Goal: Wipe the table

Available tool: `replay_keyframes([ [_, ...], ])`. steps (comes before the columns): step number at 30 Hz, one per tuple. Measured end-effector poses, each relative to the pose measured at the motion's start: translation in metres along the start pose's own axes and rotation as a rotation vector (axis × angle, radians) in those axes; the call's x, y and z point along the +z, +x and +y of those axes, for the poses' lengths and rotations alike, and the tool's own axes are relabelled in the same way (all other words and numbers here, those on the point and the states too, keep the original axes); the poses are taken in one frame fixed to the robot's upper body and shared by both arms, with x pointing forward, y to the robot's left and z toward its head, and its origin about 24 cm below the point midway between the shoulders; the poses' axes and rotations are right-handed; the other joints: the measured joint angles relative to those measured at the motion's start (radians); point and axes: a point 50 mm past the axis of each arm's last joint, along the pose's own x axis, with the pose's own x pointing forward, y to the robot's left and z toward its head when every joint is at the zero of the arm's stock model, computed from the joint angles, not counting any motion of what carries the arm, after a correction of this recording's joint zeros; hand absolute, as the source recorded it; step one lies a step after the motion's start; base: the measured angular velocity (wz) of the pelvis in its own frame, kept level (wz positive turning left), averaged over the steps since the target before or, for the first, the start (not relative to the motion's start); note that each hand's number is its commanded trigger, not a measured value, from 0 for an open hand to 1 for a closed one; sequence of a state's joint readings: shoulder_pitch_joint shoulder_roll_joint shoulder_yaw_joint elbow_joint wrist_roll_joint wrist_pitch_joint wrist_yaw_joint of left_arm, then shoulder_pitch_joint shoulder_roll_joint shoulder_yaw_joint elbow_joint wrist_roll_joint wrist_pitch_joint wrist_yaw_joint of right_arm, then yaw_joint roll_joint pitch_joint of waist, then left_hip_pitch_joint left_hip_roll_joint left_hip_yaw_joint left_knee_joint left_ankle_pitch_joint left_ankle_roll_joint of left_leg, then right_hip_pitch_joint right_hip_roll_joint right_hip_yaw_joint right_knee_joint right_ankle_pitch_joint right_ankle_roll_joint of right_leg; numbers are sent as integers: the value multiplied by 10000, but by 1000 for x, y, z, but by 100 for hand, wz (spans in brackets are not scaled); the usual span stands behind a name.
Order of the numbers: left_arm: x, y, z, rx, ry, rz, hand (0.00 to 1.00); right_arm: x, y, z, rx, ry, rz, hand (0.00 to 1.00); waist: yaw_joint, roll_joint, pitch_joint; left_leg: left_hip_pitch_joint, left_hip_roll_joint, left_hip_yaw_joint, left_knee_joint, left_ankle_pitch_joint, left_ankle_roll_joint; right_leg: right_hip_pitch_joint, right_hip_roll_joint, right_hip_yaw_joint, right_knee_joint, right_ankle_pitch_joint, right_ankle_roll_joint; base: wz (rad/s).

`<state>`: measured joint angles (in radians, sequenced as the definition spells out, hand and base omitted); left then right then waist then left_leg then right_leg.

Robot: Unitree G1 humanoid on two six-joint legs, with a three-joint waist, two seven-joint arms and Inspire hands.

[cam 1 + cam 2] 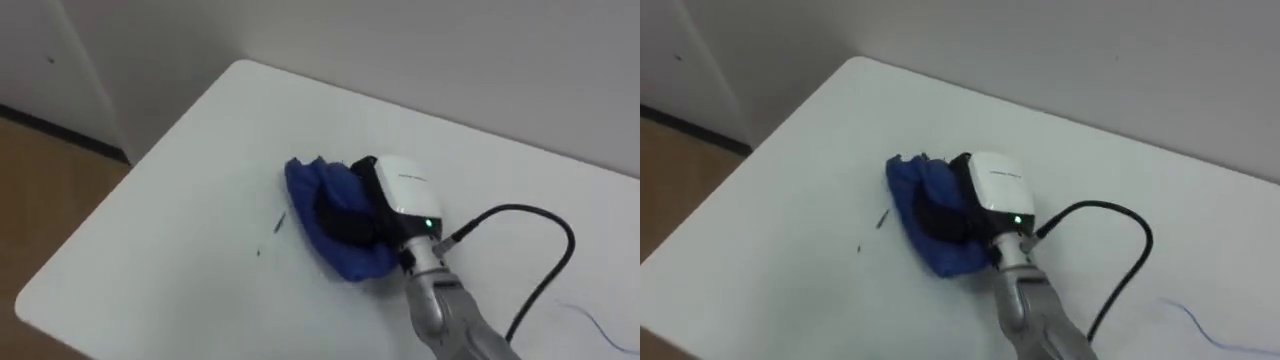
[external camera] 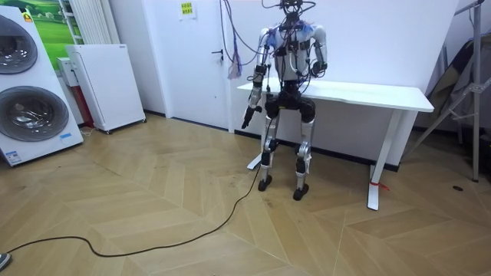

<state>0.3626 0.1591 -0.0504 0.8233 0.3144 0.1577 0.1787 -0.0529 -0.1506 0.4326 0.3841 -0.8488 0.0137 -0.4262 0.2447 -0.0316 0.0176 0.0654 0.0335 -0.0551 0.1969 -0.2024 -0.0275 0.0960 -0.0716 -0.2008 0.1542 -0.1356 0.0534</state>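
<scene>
A crumpled blue cloth [image 1: 330,225] lies near the middle of the white table [image 1: 180,200]. My right hand [image 1: 400,190] rests on top of it, reaching in from the lower right. Its dark fingers [image 1: 345,222] are curled into the folds, and the cloth is bunched around them. Left of the cloth, two small dark marks [image 1: 279,223] show on the tabletop. In the room view I stand upright at the table [image 2: 383,96], facing the wall. My left hand [image 2: 247,116] hangs beside my hip with relaxed fingers, below the table's corner.
The table's left edge and near-left corner [image 1: 30,305] drop to wooden floor. A thin blue line [image 1: 598,322] marks the tabletop at the lower right. A white wall runs close behind the table. A white cabinet [image 2: 107,84] and washing machines [image 2: 31,92] stand far off.
</scene>
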Motion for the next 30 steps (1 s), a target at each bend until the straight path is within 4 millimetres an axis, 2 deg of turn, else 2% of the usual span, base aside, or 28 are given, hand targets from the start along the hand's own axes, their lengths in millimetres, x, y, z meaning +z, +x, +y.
replay_keyframes([
  [1,2,0,2,-5,-76,-120,0,-14,-8,1,-69,180,436,100,-146,-27,77,-73,-11,-8,-20,8,13,4,-18,-32,-44,1,0,18],
  [2,2,0,3,10,-135,-104,0,-17,-12,1,-228,255,503,100,-281,-24,92,-92,-27,-2,-35,23,35,-12,-32,-34,-81,1,1,12],
  [4,-8,-1,9,238,-493,132,0,-40,-39,6,-534,463,1292,100,-783,17,3,40,-87,150,-22,24,37,159,-105,-12,-214,-74,109,-2],
  [5,-9,-1,12,341,-609,130,0,-49,-49,6,-669,467,1583,100,-900,21,-19,85,-97,249,-23,23,38,211,-133,2,-222,-100,120,5],
  [6,-14,0,19,577,-853,179,0,-68,-71,4,-908,433,2289,100,-1223,-34,-58,154,-127,332,-48,14,49,349,-184,-41,-218,-187,149,9],
  [7,-21,-1,25,801,-986,328,0,-87,-94,2,-1109,378,3208,100,-1405,17,-248,203,-131,513,-90,6,61,405,-212,13,-208,-248,152,8],
  [8,-24,-1,28,880,-983,417,0,-95,-104,2,-1199,327,3645,100,-1481,-81,-257,275,-132,583,-111,-3,73,468,-219,32,-205,-278,164,-4],
  [9,-29,-2,32,964,-948,532,0,-109,-121,0,-1406,266,4446,100,-1609,-95,-310,415,-133,597,-127,-29,93,603,-223,56,-185,-304,180,-9],
  [10,-29,-1,35,1009,-968,534,0,-121,-132,-1,-1601,266,5140,100,-1692,-121,-320,539,-135,627,-98,-56,101,695,-233,104,-175,-337,196,-8],
  [13,-24,0,35,931,-964,392,0,-134,-144,-1,-1788,302,6021,100,-1789,-163,-343,668,-148,694,-58,-64,119,794,-260,162,-130,-340,255,-6],
  [18,-17,0,28,641,-623,159,0,-131,-134,0,-1772,439,6034,100,-1672,-149,-359,677,-151,693,24,-64,130,777,-259,205,-16,-300,200,-2],
  [21,-9,0,17,395,-399,-43,0,-122,-120,2,-1724,543,6016,100,-1464,-142,-351,679,-99,757,16,-71,120,655,-152,458,-6,-255,142,-25],
  [23,1,2,12,326,-390,-248,0,-111,-108,4,-1573,636,5852,100,-1163,-118,-316,663,-64,754,-4,-87,96,546,-92,502,4,-157,54,-38],
  [24,4,3,7,202,-229,-271,0,-101,-95,2,-1379,592,5434,100,-885,-91,-298,658,-61,722,-59,-86,98,488,-38,610,46,-130,25,-35],
  [25,7,5,6,207,-83,-279,0,-83,-78,3,-1014,604,4596,100,-664,-103,-219,644,-43,658,-82,-87,96,416,19,623,40,-109,-5,-29],
  [26,9,5,7,224,-43,-298,0,-74,-68,4,-832,507,3989,100,-608,-125,-151,621,-34,600,-83,-87,93,389,49,622,24,-104,-14,-6],
  [27,13,6,7,207,23,-383,0,-55,-50,5,-568,519,3044,100,-517,-131,-99,489,-36,436,-72,-83,85,248,95,618,-8,-80,-54,17],
  [28,16,6,5,143,96,-468,0,-38,-37,7,-348,562,2265,100,-432,-112,-76,334,-42,346,-72,-70,85,142,112,609,-5,-77,-67,22],
  [30,17,5,2,61,35,-466,0,-22,-21,4,-155,407,1382,100,-164,-13,-29,277,-55,290,-116,-64,85,58,110,578,-17,-82,-64,15],
])
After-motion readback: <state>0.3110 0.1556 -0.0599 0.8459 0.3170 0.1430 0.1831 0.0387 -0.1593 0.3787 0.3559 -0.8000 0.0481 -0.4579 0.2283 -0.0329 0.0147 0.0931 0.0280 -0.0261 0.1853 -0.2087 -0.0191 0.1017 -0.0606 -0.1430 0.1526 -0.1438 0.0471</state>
